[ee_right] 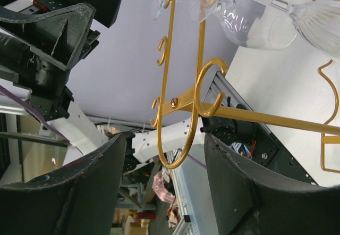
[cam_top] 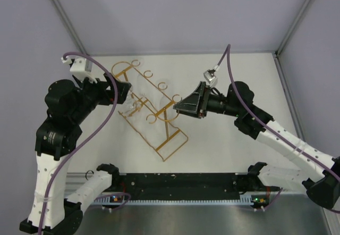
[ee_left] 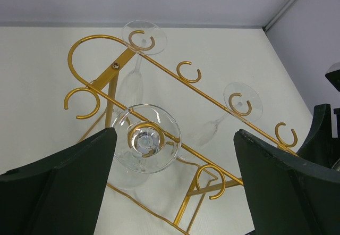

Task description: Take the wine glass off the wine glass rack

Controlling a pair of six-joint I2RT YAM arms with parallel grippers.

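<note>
The gold wire wine glass rack (cam_top: 159, 119) stands mid-table, running diagonally. Three clear wine glasses hang upside down from its curled loops. In the left wrist view the nearest glass (ee_left: 146, 139) hangs by its foot between my open left gripper (ee_left: 175, 134) fingers, closer to the left finger (ee_left: 64, 182); two more glasses (ee_left: 144, 37) (ee_left: 243, 101) hang farther along the rail. My left gripper (cam_top: 126, 90) sits at the rack's left side. My right gripper (cam_top: 179, 105) is open at the rack's right side, with the rail's rounded end (ee_right: 178, 155) between its fingers (ee_right: 166, 138), not gripped.
The rack's wavy base (cam_top: 171, 144) lies toward the near edge. Grey walls (cam_top: 175, 11) close the back and sides. A black rail (cam_top: 180, 184) with the arm bases runs along the front. The right arm's cable (cam_top: 226, 65) loops above its wrist.
</note>
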